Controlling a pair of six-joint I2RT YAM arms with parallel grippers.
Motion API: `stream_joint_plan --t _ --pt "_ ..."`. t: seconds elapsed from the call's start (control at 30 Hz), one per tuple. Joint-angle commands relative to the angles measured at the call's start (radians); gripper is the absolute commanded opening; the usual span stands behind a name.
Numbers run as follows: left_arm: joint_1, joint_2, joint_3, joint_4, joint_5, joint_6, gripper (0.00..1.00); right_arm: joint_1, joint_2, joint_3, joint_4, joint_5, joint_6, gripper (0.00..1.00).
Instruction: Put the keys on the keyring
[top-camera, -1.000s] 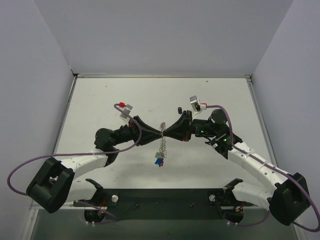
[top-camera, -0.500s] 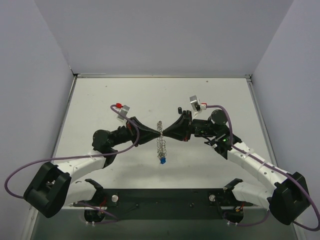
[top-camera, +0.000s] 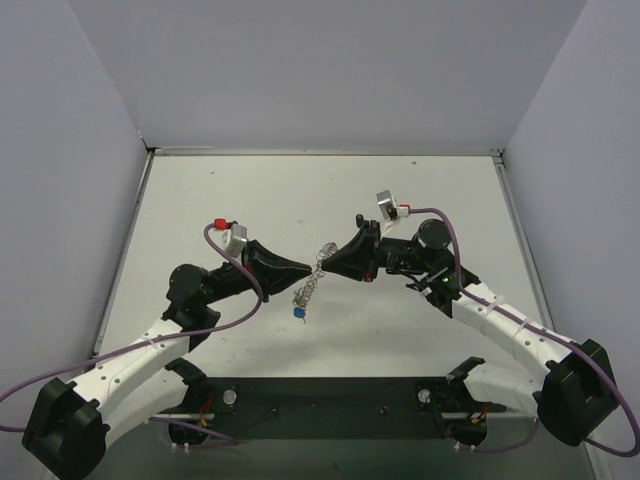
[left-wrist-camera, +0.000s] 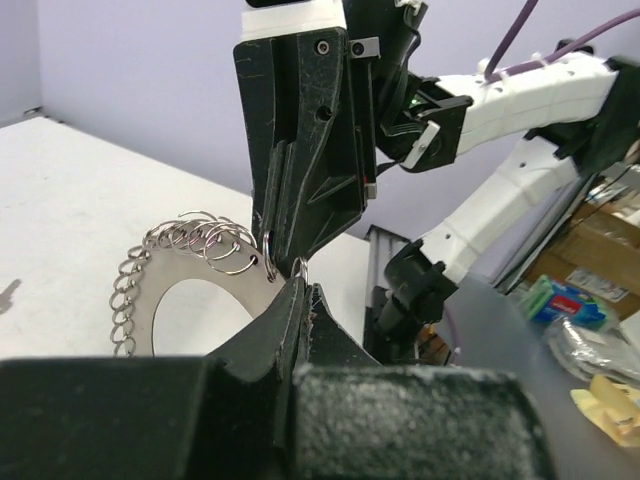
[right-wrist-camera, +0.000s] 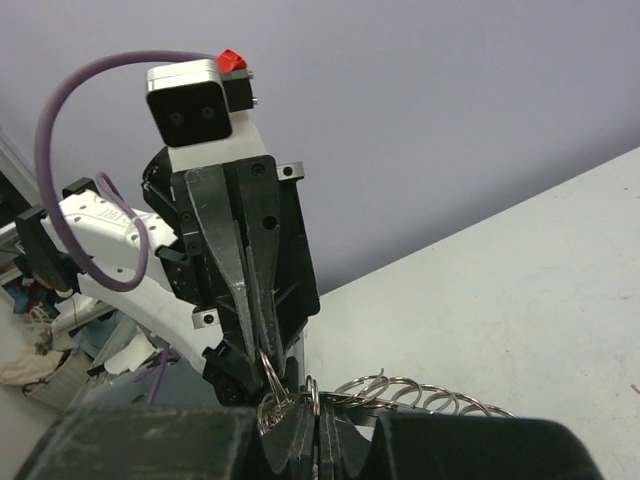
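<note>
The keyring (top-camera: 312, 280) hangs tilted between my two grippers, above the table. A blue-headed key (top-camera: 298, 314) dangles from its lower end; other keys are not visible. My left gripper (top-camera: 306, 268) is shut, pinching a small wire loop on the keyring's rim. My right gripper (top-camera: 333, 264) is shut on the rim from the other side. In the left wrist view my left gripper (left-wrist-camera: 303, 285) meets the flat ring (left-wrist-camera: 160, 275) with its coil of small loops. In the right wrist view my right gripper (right-wrist-camera: 318, 410) clamps the keyring (right-wrist-camera: 420, 395), facing the left fingers (right-wrist-camera: 245, 300).
The white table (top-camera: 200, 200) is walled at the left, back and right. The black base rail (top-camera: 330, 405) runs along the near edge. Purple cables loop beside both arms. A small grey shape (left-wrist-camera: 8, 295) lies on the table at the left wrist view's left edge.
My left arm has drawn back to the left. The keyring has tilted, its lower end and the blue key swinging left. The right gripper has barely moved.
</note>
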Motion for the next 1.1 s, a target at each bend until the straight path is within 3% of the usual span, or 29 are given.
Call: stream_joint_plan --t 0.0,0.13,0.23,0.43,0.57,0.8,1.07 --pt "-0.021 -0.073 0.104 -0.202 -0.033 0.189 0.0 -0.02 0.032 0.031 0.03 0.008 -0.014 0.02" --pt "-0.029 -0.086 0.145 -0.32 -0.053 0.264 0.0 -0.02 0.035 0.033 0.038 -0.03 -0.024 0.29" --pt "-0.034 -0.081 0.171 -0.398 -0.065 0.304 0.0 -0.021 0.021 0.034 0.013 -0.039 -0.058 0.4" --pt "-0.047 -0.07 0.219 -0.561 -0.084 0.397 0.0 -0.02 -0.058 0.059 -0.233 -0.007 -0.256 0.58" --pt "-0.054 -0.063 0.256 -0.65 -0.084 0.448 0.0 -0.021 -0.092 0.111 -0.396 -0.007 -0.398 0.62" --pt "-0.073 -0.033 0.314 -0.754 -0.061 0.509 0.0 -0.009 -0.078 0.189 -0.493 -0.171 -0.495 0.61" --pt "-0.11 0.002 0.349 -0.77 -0.03 0.537 0.0 0.063 -0.003 0.252 -0.59 -0.155 -0.58 0.47"
